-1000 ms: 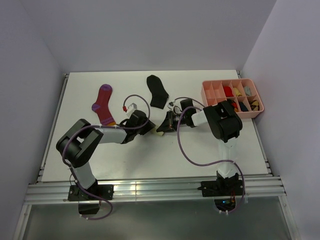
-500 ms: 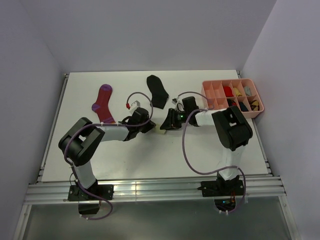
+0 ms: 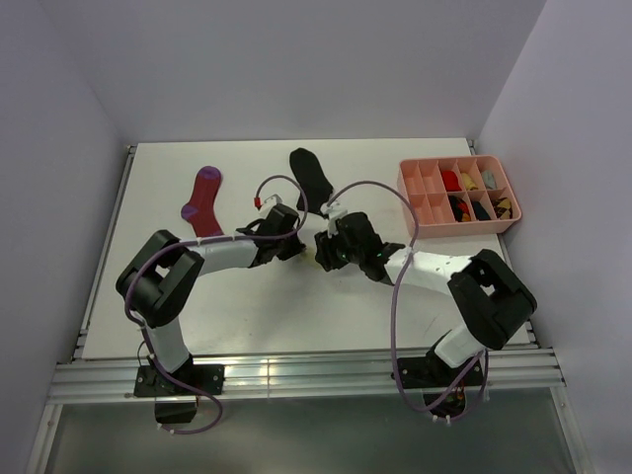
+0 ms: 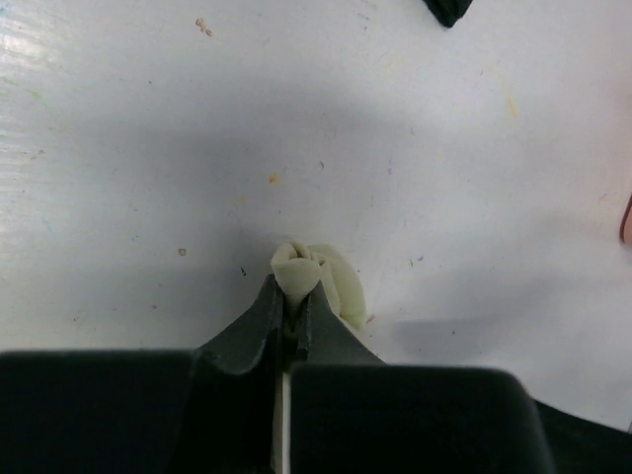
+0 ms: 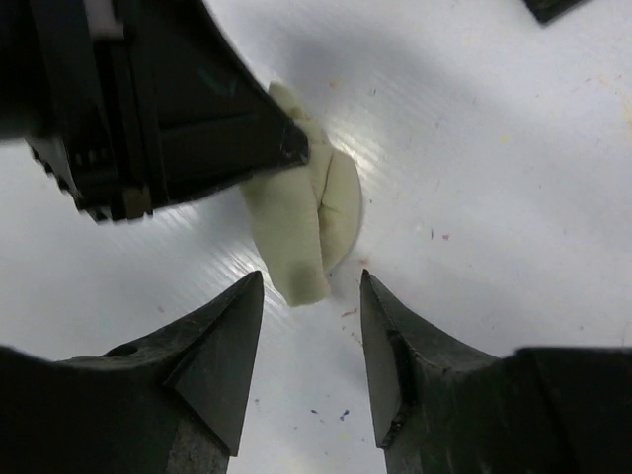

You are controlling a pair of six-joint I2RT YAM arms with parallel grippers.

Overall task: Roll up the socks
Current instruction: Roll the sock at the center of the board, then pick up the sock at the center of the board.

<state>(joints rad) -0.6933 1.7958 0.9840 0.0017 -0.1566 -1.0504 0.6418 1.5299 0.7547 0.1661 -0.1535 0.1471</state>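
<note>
1. Sock number one, the small cream sock, lies bunched in a little roll near the middle of the white worktop. It is well away from every edge.
2. The left claw is squeezed tight on a fold at one end of the roll. Its two dark fingers almost touch each other.
3. The right claw is partly open. Its two fingertips point at the other end of the roll, and the sock's tip sits just in front of the gap.
4. The two claws meet nose to nose over the roll, so there is very little room between them.
5. The black sock lies flat behind the claws, toward the far edge. It is apart from the cream sock.
6. The magenta sock lies flat on the far left, well apart from both claws and close to the left arm.
7. The pink tray sits at the far right edge, well apart from the claws.
8. A wide strip of white worktop runs from the claws to the near edge. Walls stand close along the left, back and right edges.
</note>
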